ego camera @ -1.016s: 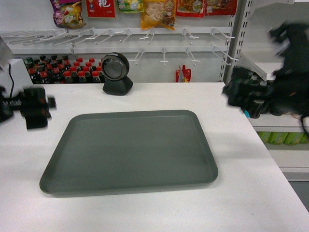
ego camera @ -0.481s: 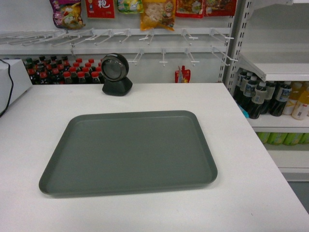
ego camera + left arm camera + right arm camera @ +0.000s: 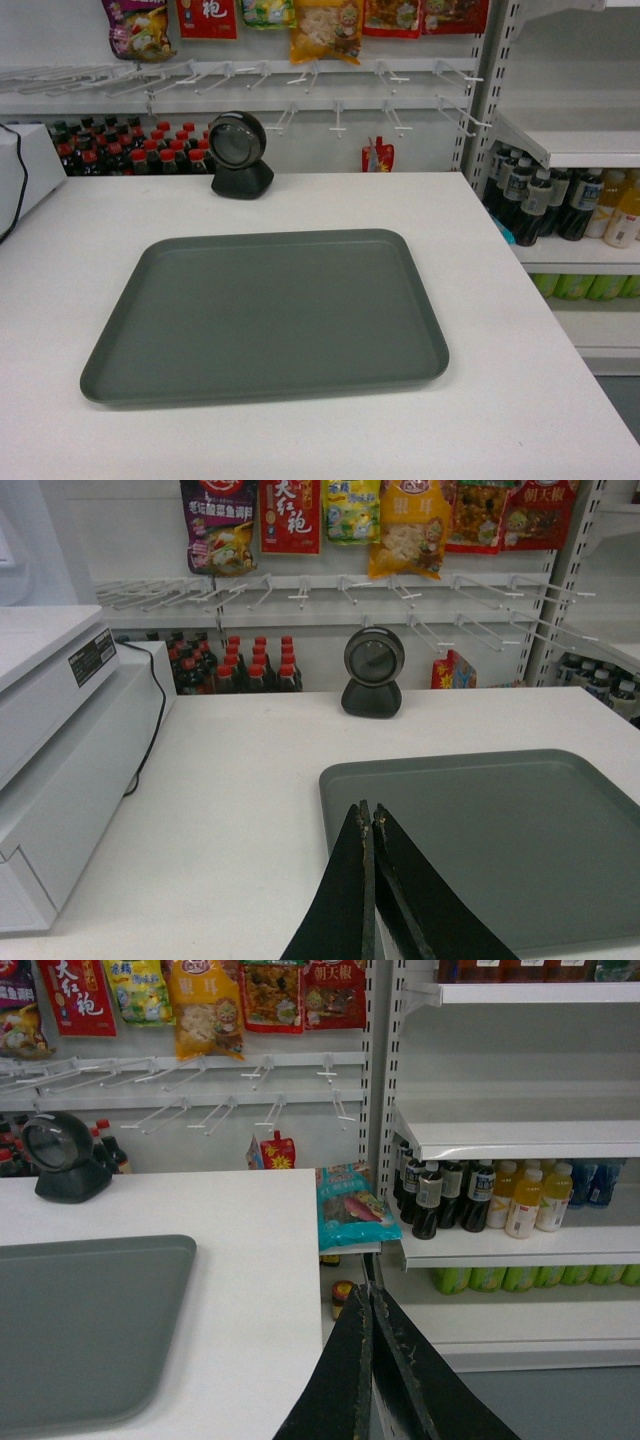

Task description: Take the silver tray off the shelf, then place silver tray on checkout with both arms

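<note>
The silver tray point(image 3: 265, 315) lies flat on the white checkout point(image 3: 520, 400), empty, with no gripper touching it. It also shows in the left wrist view as the silver tray point(image 3: 500, 830) and in the right wrist view as the silver tray point(image 3: 80, 1325). My left gripper point(image 3: 368, 812) is shut with nothing in it, raised back from the tray's near left corner. My right gripper point(image 3: 370, 1293) is shut and empty, off the checkout's right edge point(image 3: 300, 1290). Neither arm shows in the head view. The white shelf point(image 3: 570, 150) stands to the right.
A black round scanner point(image 3: 240, 155) stands at the back of the counter. A white machine point(image 3: 60, 740) with a black cable sits at the left. Dark bottles point(image 3: 130, 150) and hanging snack bags point(image 3: 325, 25) are behind. Drink bottles point(image 3: 480, 1195) fill the right shelves.
One second ago both arms showed blurred at the left and right of the head view; they have since drawn out of it. The tray has not moved.
</note>
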